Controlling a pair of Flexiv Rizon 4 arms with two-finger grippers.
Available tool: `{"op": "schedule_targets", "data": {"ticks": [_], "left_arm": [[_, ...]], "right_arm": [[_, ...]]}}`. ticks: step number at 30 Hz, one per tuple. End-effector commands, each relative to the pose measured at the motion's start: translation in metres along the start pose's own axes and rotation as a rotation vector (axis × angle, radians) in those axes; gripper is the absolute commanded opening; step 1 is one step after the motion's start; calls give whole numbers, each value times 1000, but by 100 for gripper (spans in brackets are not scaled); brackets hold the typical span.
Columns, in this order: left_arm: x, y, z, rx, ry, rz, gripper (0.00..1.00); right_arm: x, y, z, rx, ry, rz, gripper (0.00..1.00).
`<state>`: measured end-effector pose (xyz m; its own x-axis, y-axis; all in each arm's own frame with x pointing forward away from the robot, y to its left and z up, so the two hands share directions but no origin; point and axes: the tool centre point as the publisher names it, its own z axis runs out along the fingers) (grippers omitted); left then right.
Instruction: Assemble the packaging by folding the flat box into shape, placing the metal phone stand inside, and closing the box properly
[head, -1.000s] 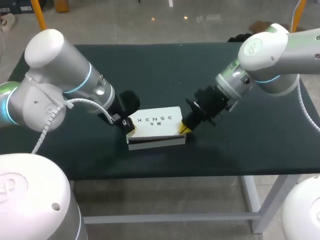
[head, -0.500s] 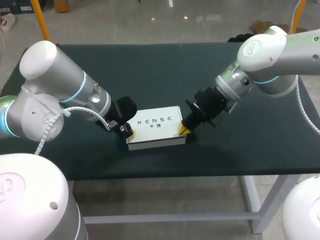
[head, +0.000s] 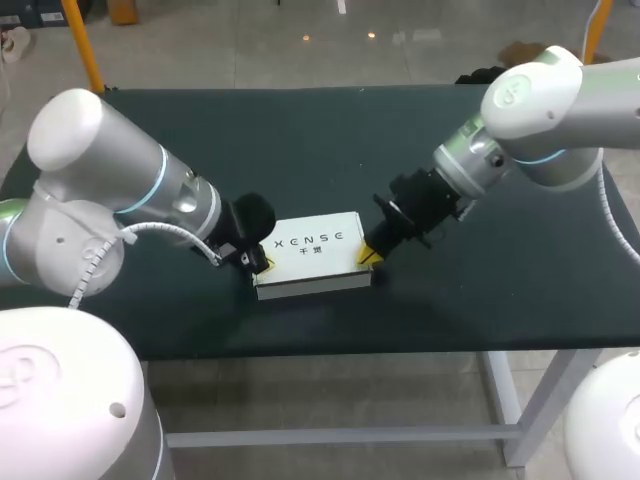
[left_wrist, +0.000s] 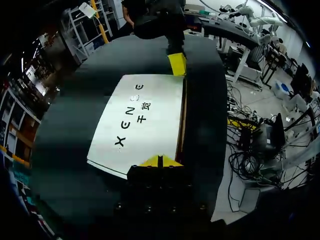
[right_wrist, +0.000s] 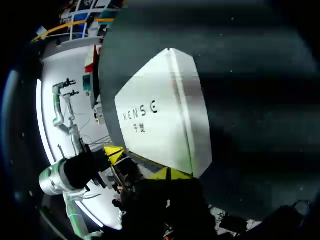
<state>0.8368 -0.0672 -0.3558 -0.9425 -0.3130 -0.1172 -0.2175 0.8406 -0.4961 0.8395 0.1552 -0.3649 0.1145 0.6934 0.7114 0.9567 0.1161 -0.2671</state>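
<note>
- the left gripper (left_wrist: 160, 161) has its yellow tips pressed together, holding nothing, and sits against the left end of the white rectangular cardboard box with dark lettering (head: 310, 252).
- the right gripper (right_wrist: 170, 173) is likewise closed and empty, at the box's right end.
- under the box is the dark green table (head: 330, 140).
- the box is probably light and thin-walled, so it may slide or dent; best braced at its stiff edges and corners, not mid-panel.
</note>
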Motion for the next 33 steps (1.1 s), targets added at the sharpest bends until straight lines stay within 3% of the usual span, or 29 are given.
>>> {"op": "schedule_targets", "data": {"ticks": [1, 10, 17, 27, 28, 29, 31, 33], "left_arm": [[4, -3, -1, -19, -1, 4, 0], [1, 5, 21, -31, 51, -23, 0], [2, 9, 24, -34, 66, -34, 0], [19, -11, -12, -17, 0, -35, 0], [21, -13, -15, -18, -1, -43, 9], [24, -15, -17, -20, -3, -52, 35], [29, -19, -21, -31, -9, -68, 67], [35, -22, -26, -36, -10, -95, 96]], "right_arm": [[-2, -5, 1, -8, -3, -2, 0], [-16, 4, 12, 12, -2, 32, 0], [-20, 4, 13, 17, 4, 42, 0], [3, -15, -14, -50, 39, -55, 0], [4, -16, -17, -60, 43, -69, 0], [6, -17, -20, -74, 46, -86, 0], [7, -18, -27, -101, 61, -123, 29], [9, -19, -34, -131, 73, -181, 50]]}}
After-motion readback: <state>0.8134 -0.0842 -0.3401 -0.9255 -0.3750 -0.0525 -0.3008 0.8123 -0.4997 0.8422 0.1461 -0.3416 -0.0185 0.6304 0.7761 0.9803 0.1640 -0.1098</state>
